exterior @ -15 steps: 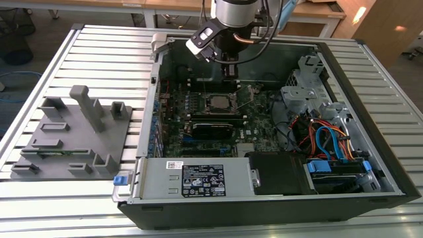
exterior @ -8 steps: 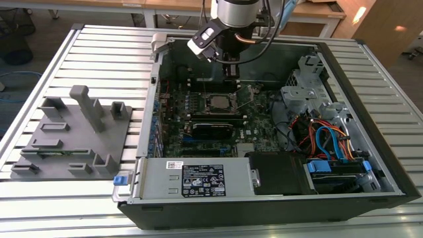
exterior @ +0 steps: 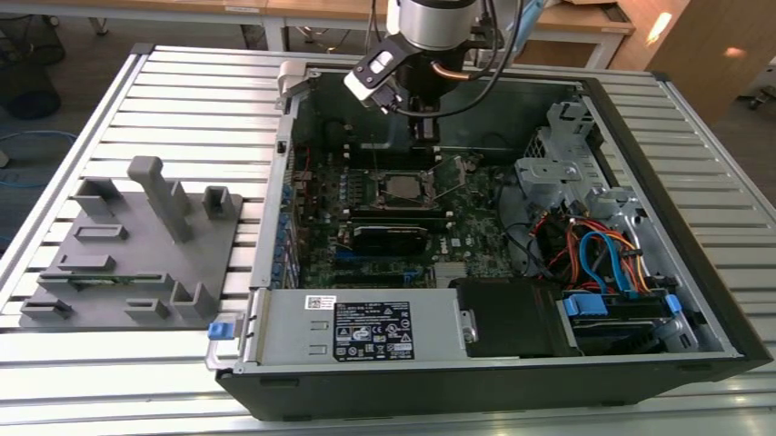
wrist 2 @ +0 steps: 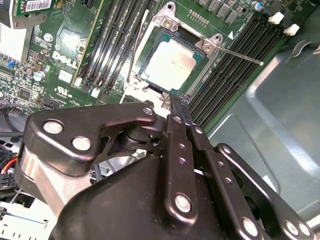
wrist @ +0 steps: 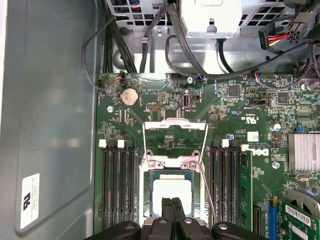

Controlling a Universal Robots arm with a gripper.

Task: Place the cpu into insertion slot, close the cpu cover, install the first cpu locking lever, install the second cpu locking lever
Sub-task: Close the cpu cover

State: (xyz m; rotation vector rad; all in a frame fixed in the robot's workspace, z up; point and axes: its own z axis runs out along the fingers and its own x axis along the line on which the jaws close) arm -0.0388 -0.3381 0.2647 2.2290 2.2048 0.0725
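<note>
Small flat square silver-grey cpu (wrist 2: 170, 62) seated in silver-rimmed square insertion slot (exterior: 378, 191), centre of exterior view. Thin silver cpu cover (wrist: 146, 195) frame standing open beside it. Black pincer (wrist: 172, 201) pressed together, gripping nothing, tips just beside slot edge.

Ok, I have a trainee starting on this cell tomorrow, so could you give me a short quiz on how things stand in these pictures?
1. True or false: the gripper is holding the cpu in the air.
2. Pick one. The gripper's fingers are: A spread wide apart; B shut, tips together; C clamped on a cable.
3. Fill the gap: in the exterior view, the grey fixture plate lies on the table at the view's ____ of the computer case.

Key: 1 false; 2 B; 3 left.
</note>
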